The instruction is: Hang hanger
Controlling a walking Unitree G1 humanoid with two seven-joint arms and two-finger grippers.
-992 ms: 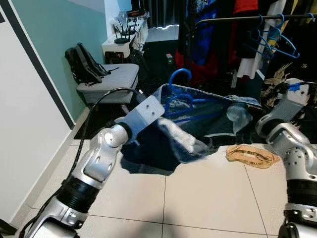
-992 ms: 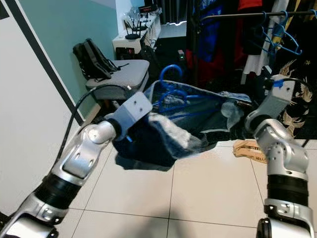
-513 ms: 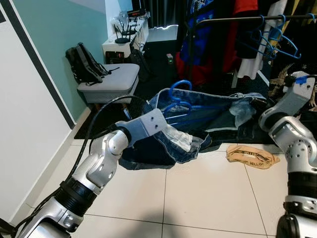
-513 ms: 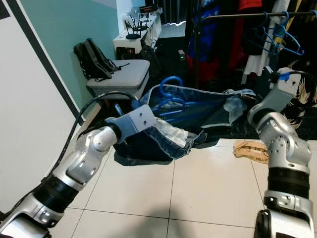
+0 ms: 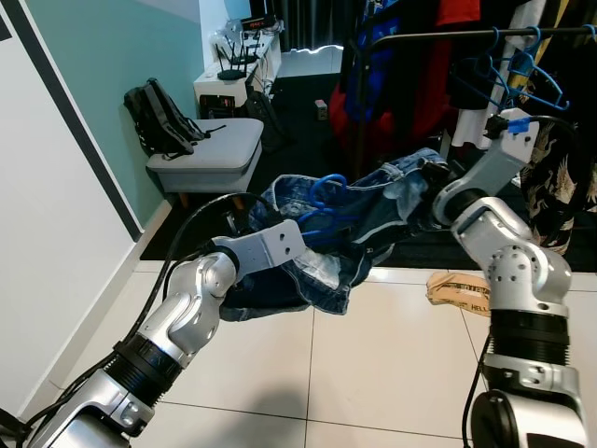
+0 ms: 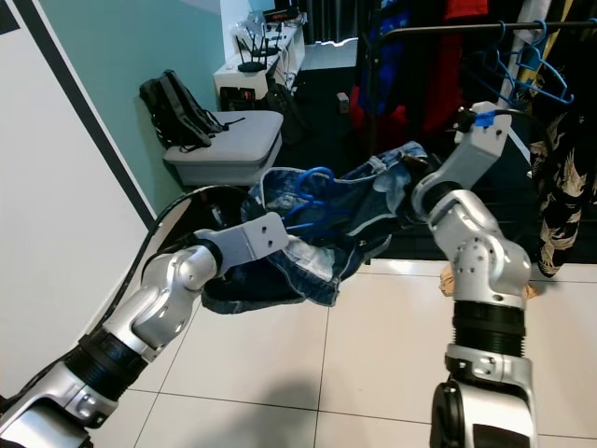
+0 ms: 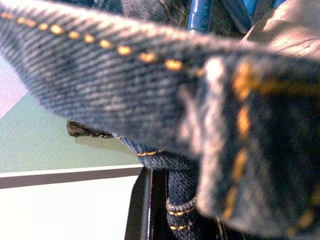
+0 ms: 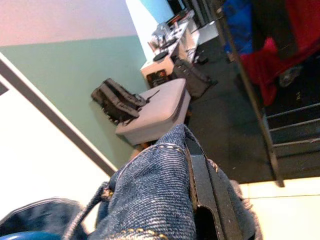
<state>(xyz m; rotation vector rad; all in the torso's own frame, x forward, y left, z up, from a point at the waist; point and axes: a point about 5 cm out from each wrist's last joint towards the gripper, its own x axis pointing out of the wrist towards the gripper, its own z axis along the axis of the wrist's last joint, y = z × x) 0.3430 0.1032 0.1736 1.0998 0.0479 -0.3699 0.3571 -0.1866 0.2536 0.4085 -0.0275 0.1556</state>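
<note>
Legend. I hold a pair of jeans point(image 5: 347, 224) between my two arms above the tiled floor point(image 5: 392, 373), with a blue hanger point(image 5: 328, 191) bundled inside the denim near the middle of the head views. My left gripper point(image 7: 165, 200) is buried in the cloth at about 8 o'clock from the hanger; in the left wrist view a seam is pinched against one black finger point(image 7: 145, 205), so I judge it clenched on the jeans. My right gripper point(image 8: 200, 200) sits at the far end of the garment, at about 3 o'clock from the hanger, and the right wrist view shows denim folded over its finger point(image 8: 207, 190), so it is likewise grasping the jeans.

The rail point(image 5: 438, 35) runs across the view at 1 o'clock, well above the hanger, and already carries other blue hangers point(image 5: 522, 75) and clothes.

Risks, as I judge them:
- The hook is half wrapped in denim, so it may fail to catch the rail.
- My left gripper holds the hanger along with the cloth; the hanger can slide out of the bundle as I lift.
- The loose fold hanging at 6 o'clock may drag the load sideways.
- My right arm is near the hung hangers and could knock one off.
- A tan bag point(image 5: 457, 289) lies on the floor close to my path.
</note>
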